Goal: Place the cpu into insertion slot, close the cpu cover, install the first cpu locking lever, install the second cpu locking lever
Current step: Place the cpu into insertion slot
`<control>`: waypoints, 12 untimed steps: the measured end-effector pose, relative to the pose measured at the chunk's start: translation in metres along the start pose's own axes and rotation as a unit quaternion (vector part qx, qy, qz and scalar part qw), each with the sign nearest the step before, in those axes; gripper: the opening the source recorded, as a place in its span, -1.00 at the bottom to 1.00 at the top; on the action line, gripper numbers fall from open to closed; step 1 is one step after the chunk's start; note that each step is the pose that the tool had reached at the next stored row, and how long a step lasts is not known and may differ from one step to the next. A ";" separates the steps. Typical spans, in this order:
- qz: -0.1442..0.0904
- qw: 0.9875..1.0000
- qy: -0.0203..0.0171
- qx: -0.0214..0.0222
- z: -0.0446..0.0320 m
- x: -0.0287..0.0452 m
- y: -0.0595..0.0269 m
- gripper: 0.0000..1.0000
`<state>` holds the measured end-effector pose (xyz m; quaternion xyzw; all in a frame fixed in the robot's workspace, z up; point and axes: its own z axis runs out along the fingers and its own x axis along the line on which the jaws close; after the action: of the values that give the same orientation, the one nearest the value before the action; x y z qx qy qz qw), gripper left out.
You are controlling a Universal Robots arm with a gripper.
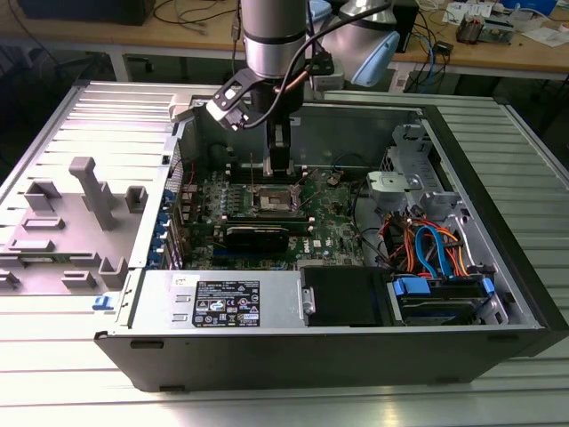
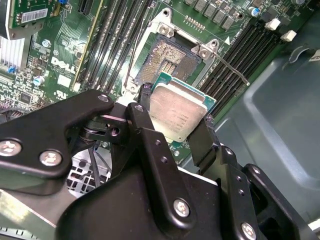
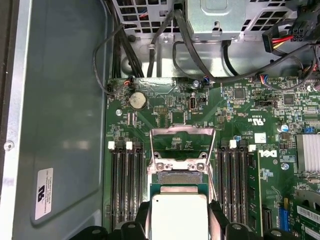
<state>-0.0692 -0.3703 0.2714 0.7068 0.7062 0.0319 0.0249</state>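
Tool (image 2: 176, 106) clamps cpu (image 2: 180, 114) near insertion slot (image 2: 167, 60); cpu cover (image 3: 182, 131) raised; memory slots (image 3: 125, 185) flanking.

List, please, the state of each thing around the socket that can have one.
cpu, held by its edges, not in the slot.
slot, empty, contacts bare.
cover, swung up, open.
pincer, shut on the cpu.
case, side open.
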 end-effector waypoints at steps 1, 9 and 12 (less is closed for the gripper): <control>0.000 1.000 0.000 0.000 0.0002 0.0000 0.0000 0.09; 0.000 1.000 0.000 0.000 0.0069 0.0000 -0.0005 0.09; 0.000 1.000 0.000 0.000 0.0102 -0.0001 -0.0008 0.09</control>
<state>-0.0692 -0.3703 0.2611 0.7069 0.7062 0.0318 0.0248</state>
